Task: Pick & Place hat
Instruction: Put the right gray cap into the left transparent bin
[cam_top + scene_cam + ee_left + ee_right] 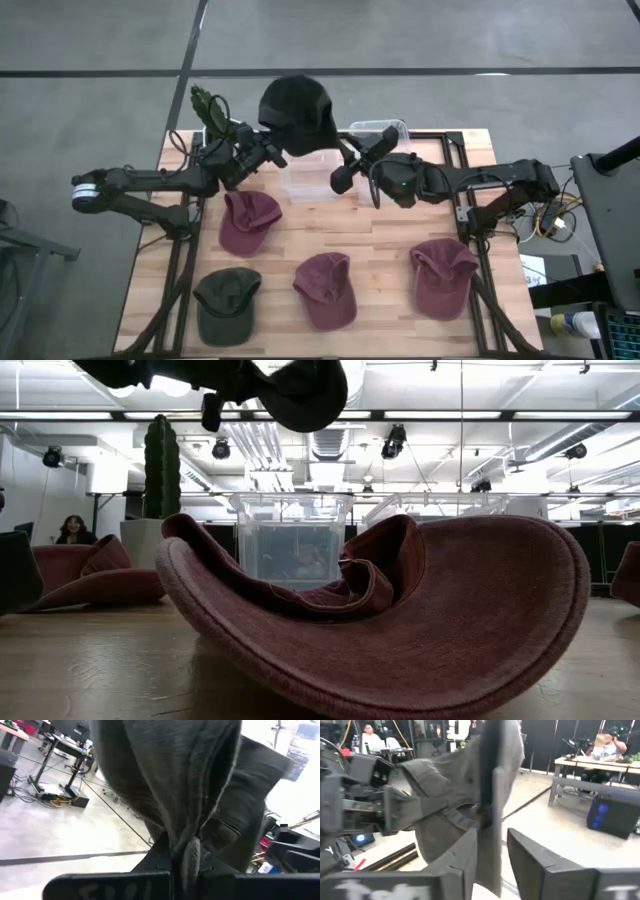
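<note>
A black hat (295, 112) hangs high above the table's far edge, over a clear bin (310, 175); the low view shows the black hat (290, 390) at the top. My left gripper (272, 152) is at the hat's left side, shut on it. My right gripper (355, 160) is at the hat's right side and is open. In the right wrist view a hanging edge of the hat (490, 810) passes between the fingers of the right gripper (502, 855). My left gripper pinches a bunched fold of the hat's fabric (189, 851) between its two fingers, coming level from the table's left. The hat is lifted clear and spreads out beyond the fingers. My right gripper is open around the hat's hanging edge (489, 865), which lies against the inner side of one finger (462, 857). The other finger (545, 865) stands apart from it.
Three maroon hats (248, 220) (325, 288) (443, 275) and a dark green hat (228, 305) lie on the wooden table. One maroon hat (400, 620) fills the low view. A second clear bin (380, 130) and a green plant (205, 105) stand at the far edge.
</note>
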Robot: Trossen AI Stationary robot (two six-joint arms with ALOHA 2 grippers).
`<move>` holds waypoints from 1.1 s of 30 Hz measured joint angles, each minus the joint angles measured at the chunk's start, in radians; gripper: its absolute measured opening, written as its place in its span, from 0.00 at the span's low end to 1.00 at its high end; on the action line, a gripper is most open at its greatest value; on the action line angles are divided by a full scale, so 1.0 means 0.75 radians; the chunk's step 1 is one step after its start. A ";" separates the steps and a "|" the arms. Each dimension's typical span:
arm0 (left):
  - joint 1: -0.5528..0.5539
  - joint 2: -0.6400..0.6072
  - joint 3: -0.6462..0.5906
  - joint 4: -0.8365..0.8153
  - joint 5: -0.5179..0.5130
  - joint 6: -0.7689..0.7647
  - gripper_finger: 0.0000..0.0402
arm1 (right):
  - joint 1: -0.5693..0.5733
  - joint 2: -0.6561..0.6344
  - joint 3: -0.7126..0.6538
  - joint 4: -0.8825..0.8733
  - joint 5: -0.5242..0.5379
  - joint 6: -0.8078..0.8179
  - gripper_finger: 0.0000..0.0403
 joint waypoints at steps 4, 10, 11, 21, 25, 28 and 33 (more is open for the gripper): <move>-0.002 0.000 0.000 -0.007 0.000 -0.032 0.02 | 0.000 -0.018 0.000 -0.023 0.002 -0.030 0.37; -0.001 -0.001 0.000 -0.214 -0.088 -0.178 0.02 | 0.034 -0.066 0.000 -0.098 0.004 -0.082 0.44; 0.002 -0.001 0.000 -0.251 -0.101 -0.204 0.02 | 0.041 -0.082 0.000 -0.113 0.004 -0.084 0.44; 0.058 0.000 0.072 -0.668 -0.136 -0.447 0.02 | 0.070 -0.210 0.000 -0.156 0.017 -0.047 0.40; 0.068 0.035 0.159 -0.851 -0.138 -0.543 0.02 | 0.070 -0.226 -0.004 -0.159 0.016 -0.045 0.39; 0.065 0.122 0.262 -0.965 -0.127 -0.555 0.02 | 0.070 -0.217 -0.006 -0.159 0.015 -0.040 0.38; 0.071 0.315 0.485 -1.223 -0.098 -0.538 0.02 | 0.070 -0.185 -0.007 -0.167 0.011 -0.030 0.36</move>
